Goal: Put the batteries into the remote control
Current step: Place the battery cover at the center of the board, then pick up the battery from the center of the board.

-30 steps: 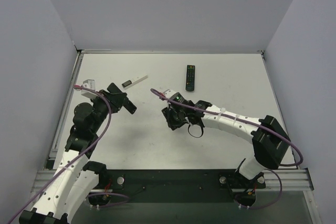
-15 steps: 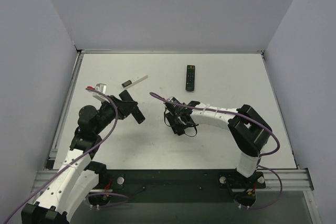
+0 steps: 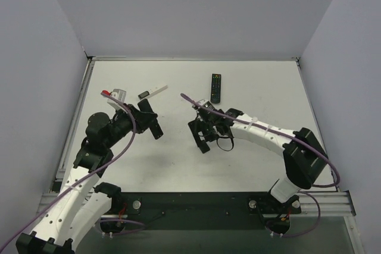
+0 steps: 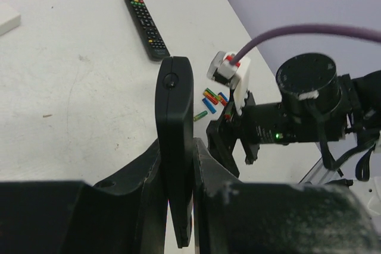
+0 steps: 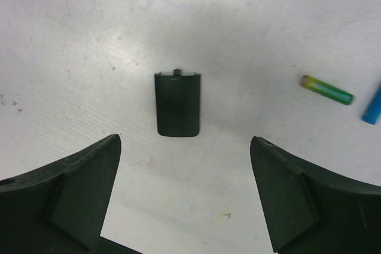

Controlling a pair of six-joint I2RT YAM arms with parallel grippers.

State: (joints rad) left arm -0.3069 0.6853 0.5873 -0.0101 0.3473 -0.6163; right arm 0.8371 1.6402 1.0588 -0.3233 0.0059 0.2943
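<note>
Near: left gripper [image 4: 176, 171] clamped on remote control [image 4: 174, 105], held on edge above the table [image 4: 71, 87]. Farther: right gripper [image 5: 184, 165] spread wide over back cover [image 5: 177, 104], which lies flat and untouched. Batteries [image 5: 326, 90] loose at cover's 3 o'clock. Step, as judged: cover off, loading not begun. Next move likely calls for a narrow right-hand pinch on one cell.

White arm links [image 3: 262, 137], blk joints, purple cables [image 4: 297, 30], blk left hand [image 4: 175, 153], right hand [image 5: 184, 147]
</note>
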